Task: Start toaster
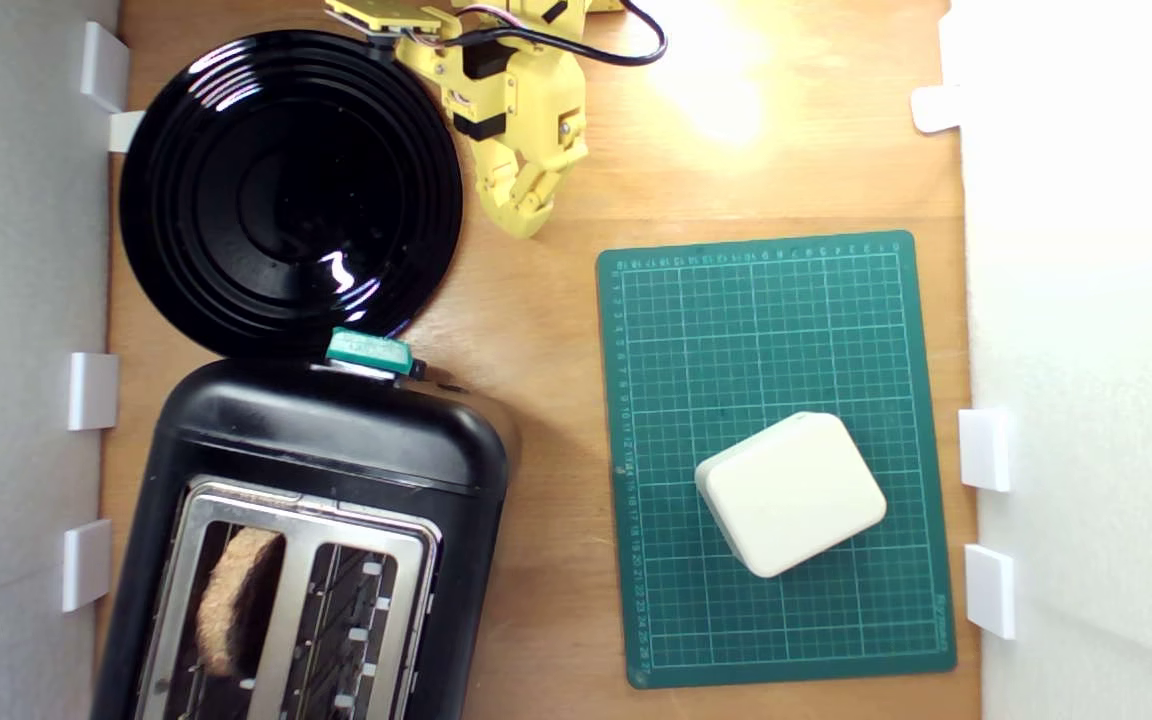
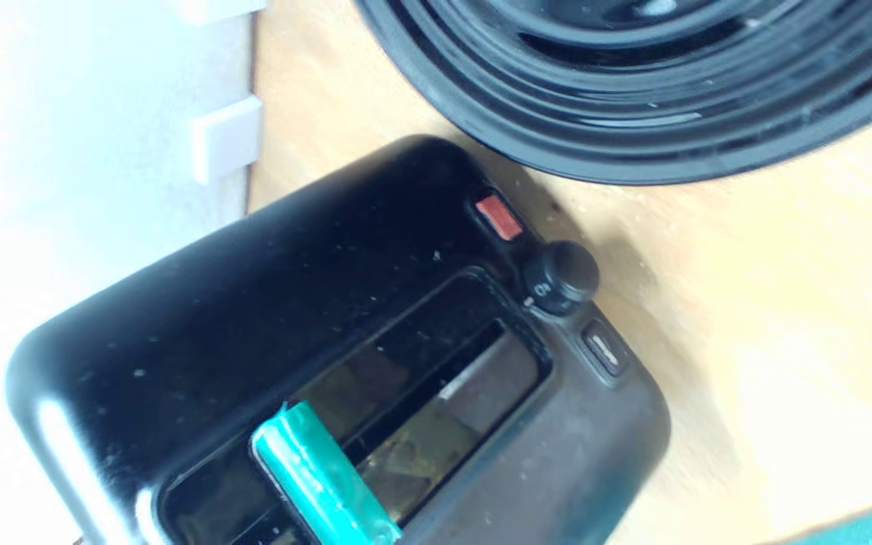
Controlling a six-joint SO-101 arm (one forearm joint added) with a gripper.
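Exterior view: toaster (image 1: 316, 520) sits at the lower left of this view, on the wooden table (image 1: 536, 400), its lever end toward the arm. The lever (image 1: 368, 351) is teal-green and sticks out of that end face, right at the rim of the black plate (image 1: 286, 190). A slice of bread (image 1: 236, 600) stands in one slot; the other slot looks empty. Loaded, so only the lever press seems left.

Gripper (image 1: 526, 215) hangs over bare table beside the plate, well apart from the lever, tip pointing toward the toaster. Its fingers look drawn together, carrying nothing. Likely staged here for a clear line down to the lever, past the plate.

Wrist view: toaster end face is glossy black, dusty, with rounded corners. The lever sits at one end of its slot; I judge it not yet pressed. A red button (image 2: 498, 217), a knob (image 2: 561, 278) and another small button (image 2: 604, 348) line one edge.

Green mat (image 1: 776, 460) with a white block (image 1: 791, 493) lies well clear.
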